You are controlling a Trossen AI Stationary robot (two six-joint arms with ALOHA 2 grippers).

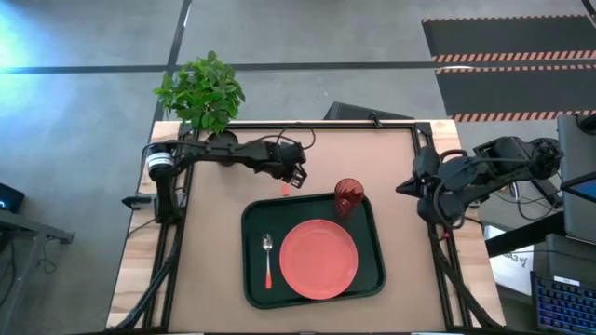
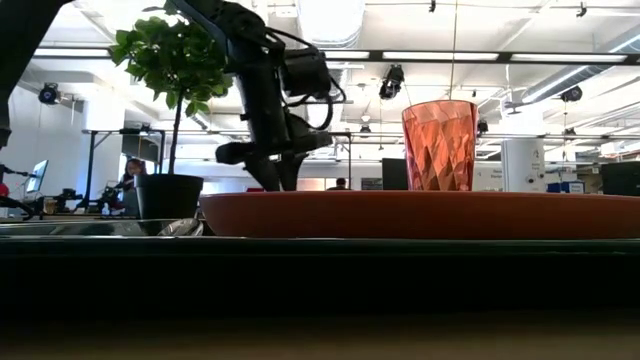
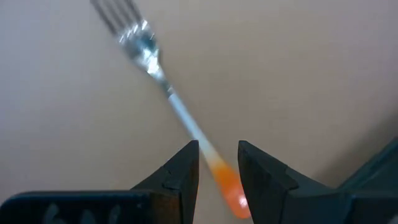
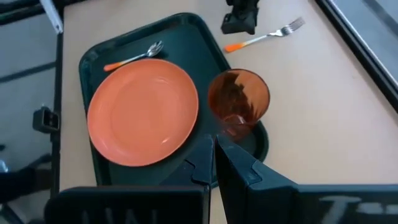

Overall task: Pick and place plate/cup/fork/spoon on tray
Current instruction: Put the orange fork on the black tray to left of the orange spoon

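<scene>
Left gripper (image 3: 217, 165) is over the fork (image 4: 264, 36), fingers parted and still above its orange handle, not clamped. The fork lies flat on the table (image 1: 391, 167), just beyond the tray (image 1: 253, 223). Plate (image 1: 318, 259), spoon (image 1: 268, 259) and cup (image 1: 348, 196) are on the tray. Right gripper (image 4: 213, 163) is closed and empty, parked at the table's right edge.

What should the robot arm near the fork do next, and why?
Probably line up and lower the left gripper to the fork, then close it. Its open fingers are still above the orange handle on the table, outside the tray, where the plate, cup and spoon already sit.
</scene>
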